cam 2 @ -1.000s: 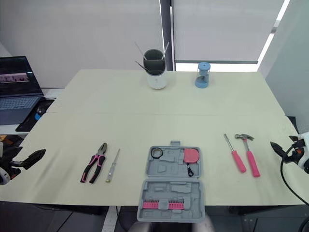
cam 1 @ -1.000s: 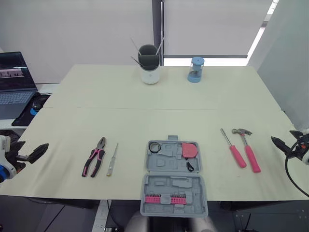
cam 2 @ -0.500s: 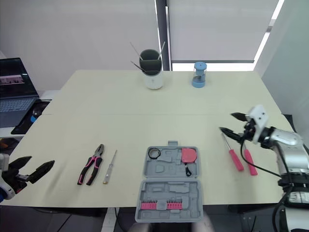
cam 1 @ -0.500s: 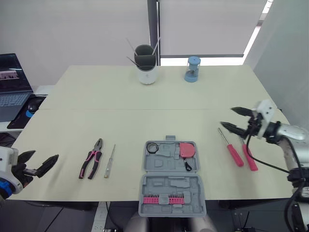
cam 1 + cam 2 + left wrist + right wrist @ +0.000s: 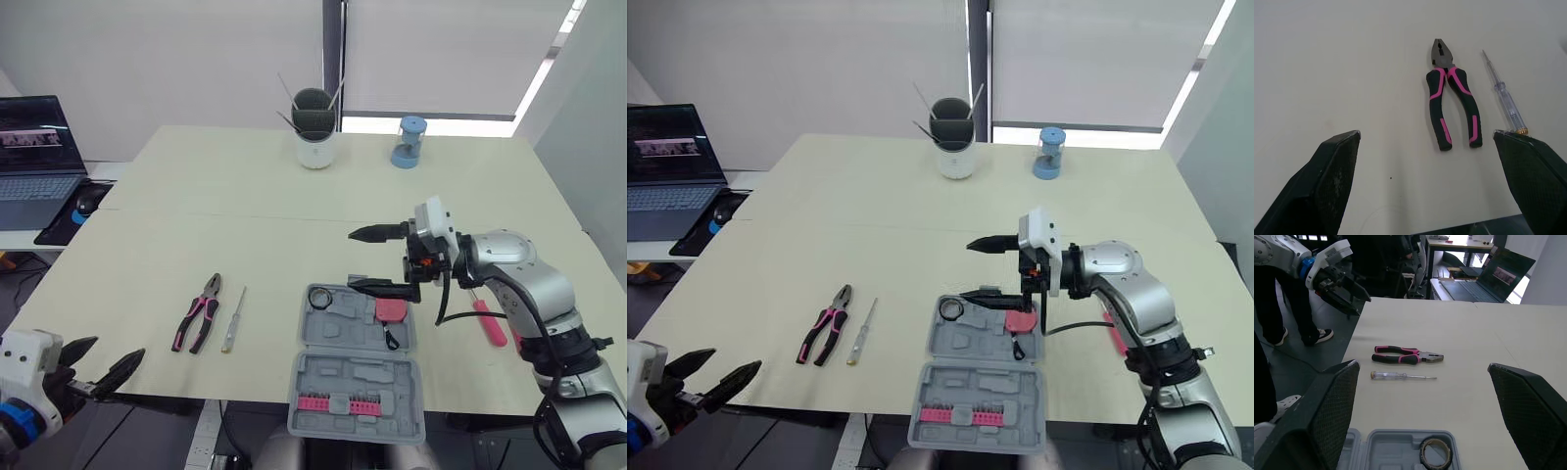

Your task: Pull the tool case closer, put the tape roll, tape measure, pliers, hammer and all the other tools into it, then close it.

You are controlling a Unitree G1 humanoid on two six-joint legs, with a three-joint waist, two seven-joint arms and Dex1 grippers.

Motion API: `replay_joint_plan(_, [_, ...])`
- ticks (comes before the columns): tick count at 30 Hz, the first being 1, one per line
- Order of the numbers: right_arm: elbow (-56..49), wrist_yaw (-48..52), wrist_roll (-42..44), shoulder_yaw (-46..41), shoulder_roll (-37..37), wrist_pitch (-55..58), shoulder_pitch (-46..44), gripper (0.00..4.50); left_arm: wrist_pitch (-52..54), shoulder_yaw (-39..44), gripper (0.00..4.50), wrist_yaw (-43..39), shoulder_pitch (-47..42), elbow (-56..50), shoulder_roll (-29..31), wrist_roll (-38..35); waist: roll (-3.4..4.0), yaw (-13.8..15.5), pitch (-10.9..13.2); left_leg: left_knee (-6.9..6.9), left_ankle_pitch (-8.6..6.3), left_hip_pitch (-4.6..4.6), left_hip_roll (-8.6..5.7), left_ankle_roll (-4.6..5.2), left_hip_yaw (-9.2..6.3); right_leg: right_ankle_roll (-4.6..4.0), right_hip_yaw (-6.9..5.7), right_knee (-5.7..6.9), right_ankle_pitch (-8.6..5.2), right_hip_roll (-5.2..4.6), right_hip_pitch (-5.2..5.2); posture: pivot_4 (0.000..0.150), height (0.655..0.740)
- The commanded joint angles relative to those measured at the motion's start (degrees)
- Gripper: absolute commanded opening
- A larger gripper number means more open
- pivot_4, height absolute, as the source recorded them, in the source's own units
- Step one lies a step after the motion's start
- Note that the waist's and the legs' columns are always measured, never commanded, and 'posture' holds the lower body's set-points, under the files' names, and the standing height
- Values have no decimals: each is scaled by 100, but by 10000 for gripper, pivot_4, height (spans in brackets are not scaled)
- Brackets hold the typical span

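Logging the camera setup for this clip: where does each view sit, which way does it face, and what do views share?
Left eye and right eye views: on the head, facing forward and down over the table; right arm and open right pincer above the tool case, left pincer by the near edge.
Left wrist view: along the left pincer's fingers, down at pliers and screwdriver.
Right wrist view: along the right pincer's fingers, across the tool case toward the left pincer.
Shared: both wrist views show the pliers and screwdriver.

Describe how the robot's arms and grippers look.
The right arm has rounded silver-grey shells, a white wrist block and a looping black cable. The right gripper and left gripper have two black tapered fingers each; the left's housing is white with blue.
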Motion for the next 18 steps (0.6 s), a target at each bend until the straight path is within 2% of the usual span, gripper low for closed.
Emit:
replay_joint_plan(1, [-11, -343, -192, -28, 123, -78, -47, 44592, 153, -414, 45000, 359, -441, -354, -31, 16, 0, 5, 0, 1, 1, 0, -2, -1, -2, 0, 0, 1, 0, 0, 1, 1500, 7400])
replay_joint_plan(5, [-202, -697, -185, -40, 343, 64, -19, 44592, 466, -984, 45000, 1036, -1191, -193, -170, 259, 0, -15, 0, 2, 3, 3, -3, -5, 0, 0, 4, 8, 1, 1, 1, 1500, 7400])
replay_joint_plan(9, [-383, -836, -185, -35, 346, 145, 40, 44592, 243, -1551, 45000, 1494, -1760, 532, -297, 915, 0, -34, -1, 0, 4, 5, -7, -6, -2, 0, 4, 21, 2, 2, -5, 1500, 7400])
replay_joint_plan(18, [-483, -1024, -336, -39, 267, 102, 154, 44592, 103, -2355, 45000, 1686, -2359, 1069, -718, 1316, -1, -26, -1, 1, 4, -7, -19, -8, -5, 0, 8, 17, 1, -8, -16, 1500, 7400])
